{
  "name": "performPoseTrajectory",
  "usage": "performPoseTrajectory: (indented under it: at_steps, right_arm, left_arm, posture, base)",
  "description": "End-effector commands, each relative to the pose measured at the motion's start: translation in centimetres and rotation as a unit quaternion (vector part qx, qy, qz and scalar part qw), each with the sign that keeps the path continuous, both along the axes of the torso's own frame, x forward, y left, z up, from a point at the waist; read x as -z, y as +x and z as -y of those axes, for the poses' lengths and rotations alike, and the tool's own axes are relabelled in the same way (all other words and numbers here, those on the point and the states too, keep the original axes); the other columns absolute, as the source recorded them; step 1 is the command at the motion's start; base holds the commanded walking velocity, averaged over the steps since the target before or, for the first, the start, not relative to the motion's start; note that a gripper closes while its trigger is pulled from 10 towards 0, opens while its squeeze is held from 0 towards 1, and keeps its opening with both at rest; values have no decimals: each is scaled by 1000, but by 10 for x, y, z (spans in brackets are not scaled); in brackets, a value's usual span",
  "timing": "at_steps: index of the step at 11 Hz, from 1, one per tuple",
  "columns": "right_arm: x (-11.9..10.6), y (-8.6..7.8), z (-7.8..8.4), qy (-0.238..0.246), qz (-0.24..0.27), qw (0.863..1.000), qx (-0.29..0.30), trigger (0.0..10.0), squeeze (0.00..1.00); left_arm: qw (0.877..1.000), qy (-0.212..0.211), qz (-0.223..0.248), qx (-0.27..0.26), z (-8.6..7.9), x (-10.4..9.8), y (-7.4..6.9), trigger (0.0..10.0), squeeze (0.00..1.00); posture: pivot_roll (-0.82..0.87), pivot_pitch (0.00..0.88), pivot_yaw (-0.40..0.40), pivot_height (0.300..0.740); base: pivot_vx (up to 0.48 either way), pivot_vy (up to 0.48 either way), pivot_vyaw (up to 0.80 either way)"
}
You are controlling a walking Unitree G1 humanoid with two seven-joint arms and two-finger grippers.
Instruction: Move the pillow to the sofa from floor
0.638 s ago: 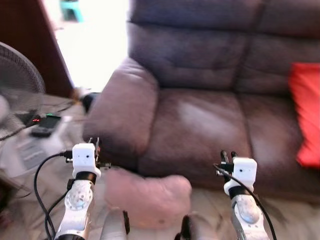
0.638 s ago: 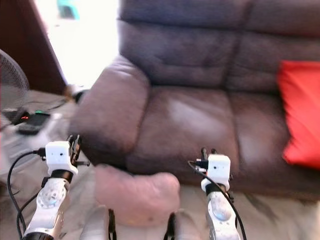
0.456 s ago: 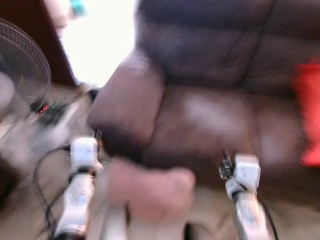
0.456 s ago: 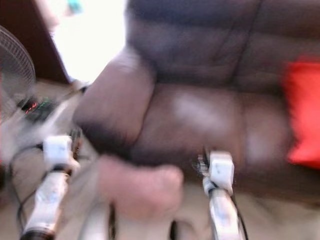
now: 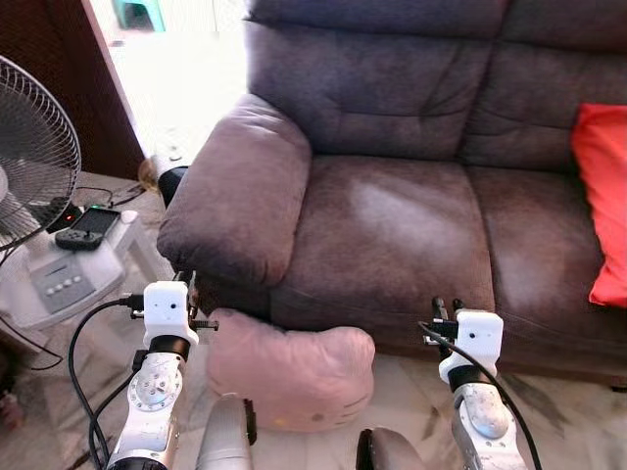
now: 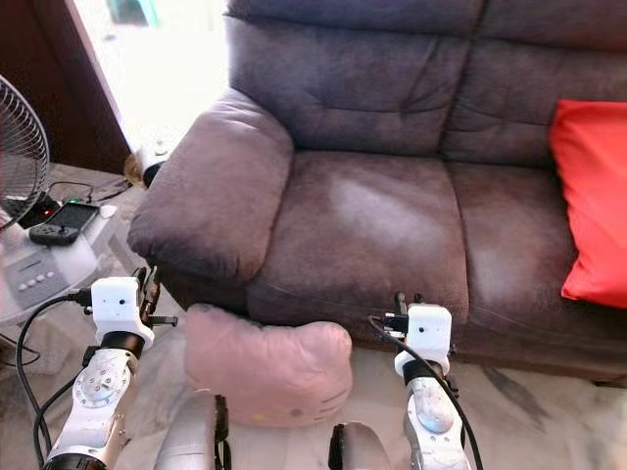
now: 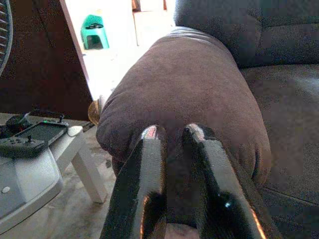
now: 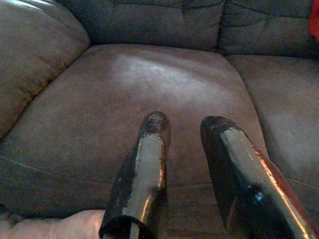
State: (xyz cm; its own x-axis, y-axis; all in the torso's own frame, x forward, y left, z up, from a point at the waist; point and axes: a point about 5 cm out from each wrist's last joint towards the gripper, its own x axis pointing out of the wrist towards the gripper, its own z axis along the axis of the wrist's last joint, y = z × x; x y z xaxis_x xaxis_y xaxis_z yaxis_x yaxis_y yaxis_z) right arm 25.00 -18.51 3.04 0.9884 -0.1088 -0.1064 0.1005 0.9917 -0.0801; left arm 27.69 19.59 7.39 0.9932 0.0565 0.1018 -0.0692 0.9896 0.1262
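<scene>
The pink pillow [image 5: 290,379] lies on the pale floor [image 5: 558,431], pressed against the front of the brown sofa [image 5: 392,225], below the edge of the seat cushion and just under the padded armrest [image 5: 240,206]. It sits between the two raised arms, lower than both wrists. In the head views the left gripper [image 7: 172,133] is beside the pillow's left end, up by the armrest front; its wrist camera shows the two black fingers nearly together, only a narrow slit between them, holding nothing and aimed at the armrest, with a sliver of pink at the base of the fingers. The right gripper [image 8: 185,123] is off the pillow's right end, near the seat's front edge; its fingers stand a little apart, empty, pointing over the seat cushion, and a corner of the pillow shows beneath the finger on that side. Neither gripper touches the pillow.

The pillow's lower edge is partly covered by the robot's own body parts at the bottom of the head views, and a faint printed face on its front is hard to read. A red cushion [image 5: 602,211] on the sofa, well beyond the right gripper, is cut by the frame edge. Beyond the left gripper, a standing fan [image 5: 34,162] is also cut off, with a black handheld device [image 5: 86,224] resting on a small white table [image 5: 59,284].
</scene>
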Motion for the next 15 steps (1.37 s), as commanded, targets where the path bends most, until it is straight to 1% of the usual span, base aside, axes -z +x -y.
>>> performPoseTrajectory:
  at_steps: [1, 2, 4, 5, 14, 15]
  right_arm:
    - [-1, 1, 1, -1, 1, 1000, 3, 10000, 0]
    - [-2, 2, 1, -1, 2, 1000, 4, 10000, 0]
    - [-3, 2, 1, 2, 3, 1000, 3, 10000, 0]
    - [-4, 2, 1, 1, 8, 1000, 1, 10000, 0]
    - [-2, 0, 0, 0, 5, 1000, -1, 10000, 0]
    - [-2, 0, 0, -7, 4, 1000, -6, 10000, 0]
  left_arm:
    - [1000, -2, -1, 2, 0, -1, 1, 10000, 0]
    - [1000, -2, -2, 2, 0, -1, 1, 10000, 0]
    - [1000, -2, -3, 2, 0, -1, 2, 10000, 0]
    - [1000, -2, -4, 2, 0, 0, 2, 10000, 0]
    - [1000, -7, -15, 5, 1, 2, 3, 10000, 0]
    - [1000, -11, -18, 4, 2, 3, 3, 10000, 0]
  posture:
    - [29, 97, -34, 638]
    - [27, 98, -34, 628]
    - [28, 99, -36, 579]
    - [27, 99, -36, 571]
    - [28, 100, -34, 571]
    - [28, 99, -34, 571]
  base:
    - [0, 0, 0]
    - [0, 0, 0]
    - [0, 0, 0]
    - [0, 0, 0]
    - [0, 0, 0]
    - [0, 0, 0]
